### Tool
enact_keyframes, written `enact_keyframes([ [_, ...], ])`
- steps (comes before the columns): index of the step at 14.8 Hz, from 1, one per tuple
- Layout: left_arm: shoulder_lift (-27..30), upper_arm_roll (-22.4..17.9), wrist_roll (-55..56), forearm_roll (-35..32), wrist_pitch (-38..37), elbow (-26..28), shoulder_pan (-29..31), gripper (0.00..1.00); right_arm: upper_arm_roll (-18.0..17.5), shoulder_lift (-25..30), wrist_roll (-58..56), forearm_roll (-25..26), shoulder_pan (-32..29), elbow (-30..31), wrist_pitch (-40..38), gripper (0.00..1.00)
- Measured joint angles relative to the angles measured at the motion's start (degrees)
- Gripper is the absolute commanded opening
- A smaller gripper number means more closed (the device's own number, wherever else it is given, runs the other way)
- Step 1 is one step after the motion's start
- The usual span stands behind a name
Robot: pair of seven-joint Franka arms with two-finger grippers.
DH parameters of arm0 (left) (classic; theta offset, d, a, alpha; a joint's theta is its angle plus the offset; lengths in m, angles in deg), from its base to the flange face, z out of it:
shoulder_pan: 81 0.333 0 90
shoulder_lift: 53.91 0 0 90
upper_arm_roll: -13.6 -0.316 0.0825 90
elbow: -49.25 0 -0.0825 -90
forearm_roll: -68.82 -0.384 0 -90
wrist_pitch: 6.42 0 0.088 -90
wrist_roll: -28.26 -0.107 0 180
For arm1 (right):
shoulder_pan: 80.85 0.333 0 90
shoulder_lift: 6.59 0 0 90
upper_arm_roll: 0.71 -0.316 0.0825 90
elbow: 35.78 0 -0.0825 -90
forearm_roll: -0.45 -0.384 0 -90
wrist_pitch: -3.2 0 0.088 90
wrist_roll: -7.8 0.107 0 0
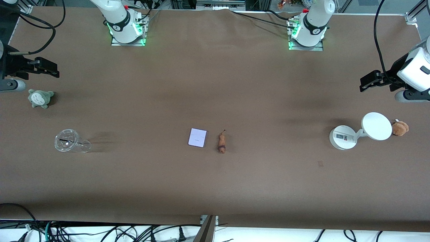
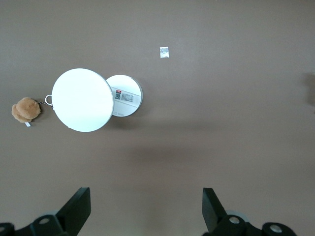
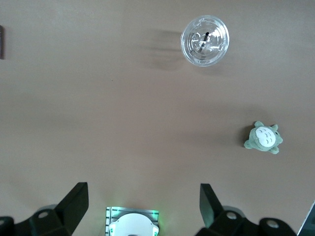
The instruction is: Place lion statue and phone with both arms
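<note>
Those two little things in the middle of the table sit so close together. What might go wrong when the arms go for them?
1. The phone and lion statue lie side by side, so the open left tool and open right tool, both now over the table ends, may crowd each other there.
2. The phone lies flat; fingers could slide off it.
3. The statue is tiny and might get knocked away.

Front camera high, facing robots — wrist cameras look down at table (image 1: 215,84).

Bare table (image 1: 215,84) around phone (image 1: 197,137), lion statue (image 1: 221,142) just beside it.
</note>
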Motion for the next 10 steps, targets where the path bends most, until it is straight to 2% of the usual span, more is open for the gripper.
enact_keyframes([
  [7, -2.2, 0.2, -1.8, 0.0, -1.7, 0.1, -0.1, 1.0, 0.0, 0.0, 0.0, 0.0, 0.0, 0.0, 0.0, 1.0],
  [10, -4.9, 0.0, -2.3, 3.4, -1.7, 0.1, 0.3, 1.0, 0.0, 0.0, 0.0, 0.0, 0.0, 0.0, 0.0, 1.0],
])
